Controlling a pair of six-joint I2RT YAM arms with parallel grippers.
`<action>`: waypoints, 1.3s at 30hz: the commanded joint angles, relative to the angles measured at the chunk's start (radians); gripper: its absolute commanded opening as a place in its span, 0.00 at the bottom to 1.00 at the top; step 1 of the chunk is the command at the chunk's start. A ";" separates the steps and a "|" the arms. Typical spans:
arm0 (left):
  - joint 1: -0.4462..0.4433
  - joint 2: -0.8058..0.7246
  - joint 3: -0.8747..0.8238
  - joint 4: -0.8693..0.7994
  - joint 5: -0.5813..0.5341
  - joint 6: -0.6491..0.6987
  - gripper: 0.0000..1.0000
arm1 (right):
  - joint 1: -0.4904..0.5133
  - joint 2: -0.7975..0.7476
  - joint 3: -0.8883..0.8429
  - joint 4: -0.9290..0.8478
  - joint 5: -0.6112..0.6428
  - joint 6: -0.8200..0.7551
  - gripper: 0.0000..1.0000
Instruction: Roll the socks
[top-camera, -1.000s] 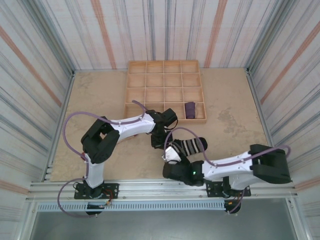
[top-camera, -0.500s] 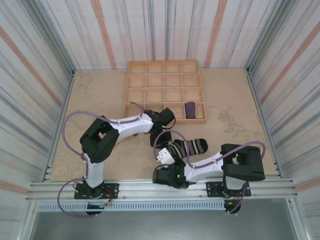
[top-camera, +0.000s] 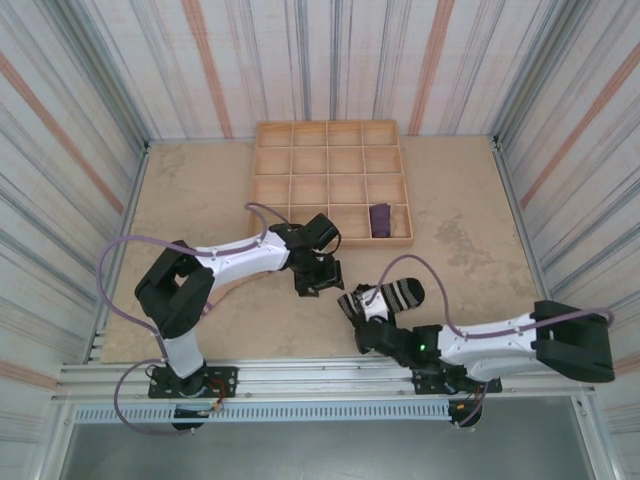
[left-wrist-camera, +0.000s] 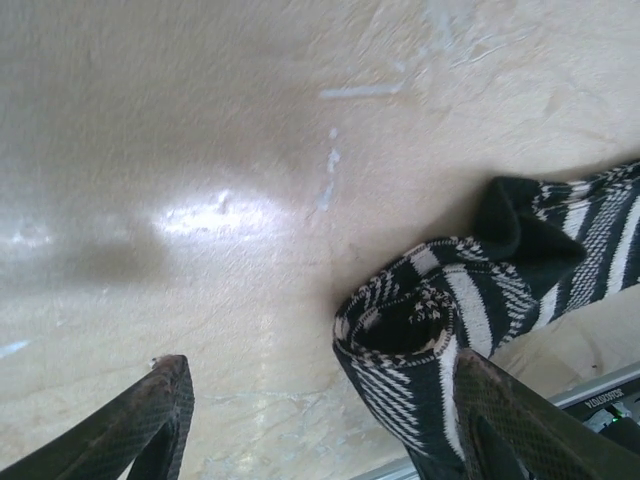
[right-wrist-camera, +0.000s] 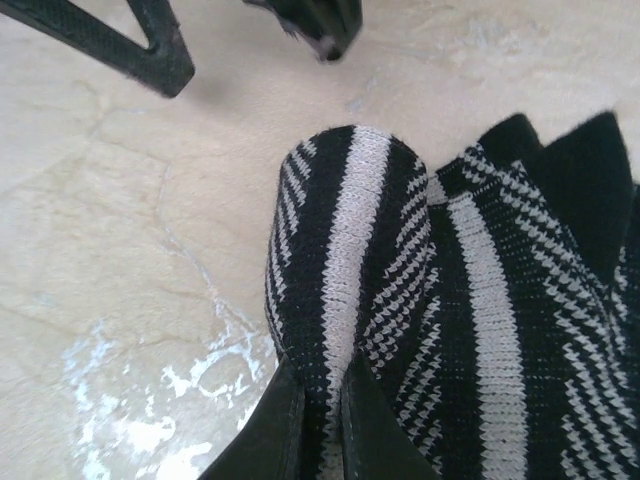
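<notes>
Lower centre, the right jaws clench the striped sock's (top-camera: 388, 296) rolled end so it cannot unwind; the left jaws gape, released.

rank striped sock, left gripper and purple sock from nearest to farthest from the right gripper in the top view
1. striped sock: pinched in the right gripper, front centre
2. left gripper: just to the left, open
3. purple sock: farther back, in the tray's near row
</notes>
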 joint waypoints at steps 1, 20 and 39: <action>0.010 0.007 0.092 -0.020 -0.010 0.154 0.70 | -0.049 -0.129 -0.085 0.025 -0.158 0.075 0.00; 0.018 0.410 0.518 -0.289 0.349 0.687 0.59 | -0.204 -0.509 -0.170 -0.273 -0.324 0.105 0.00; -0.040 0.472 0.530 -0.265 0.307 0.612 0.37 | -0.284 -0.477 -0.170 -0.282 -0.415 0.145 0.00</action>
